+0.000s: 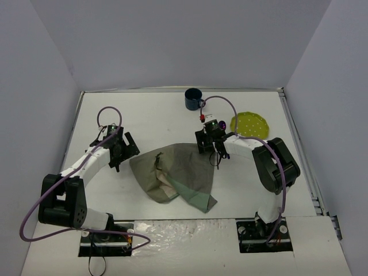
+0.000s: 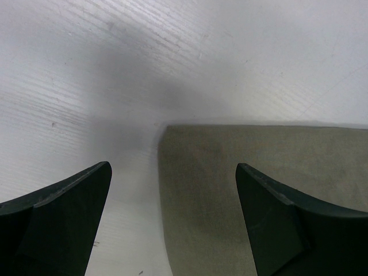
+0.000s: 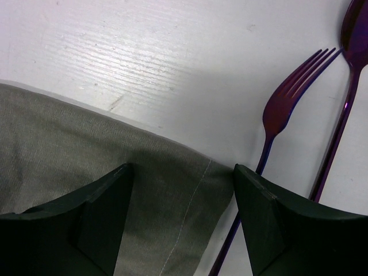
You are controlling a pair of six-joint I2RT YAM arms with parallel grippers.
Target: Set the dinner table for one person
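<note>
A crumpled olive and green placemat point(image 1: 181, 172) lies on the dinner table point(image 1: 144, 112) between both arms, its near part folded over. My left gripper point(image 1: 126, 147) hovers at its left corner, jaws wide open. In the left wrist view that placemat corner point(image 2: 259, 155) lies flat between the fingers point(image 2: 63, 213), and the left gripper point(image 2: 172, 169) holds nothing. My right gripper point(image 1: 204, 144) is open over the far right corner. The right wrist view shows the stitched placemat edge point(image 3: 172, 172) between the jaws of the right gripper point(image 3: 181, 172), not pinched.
A purple fork point(image 3: 287, 103) and spoon point(image 3: 352, 52) lie just right of the right gripper, the fork's handle against the cloth edge. A dark blue cup point(image 1: 193, 99) stands at the back. A yellow-green plate point(image 1: 249, 123) lies back right. Grey walls enclose the table.
</note>
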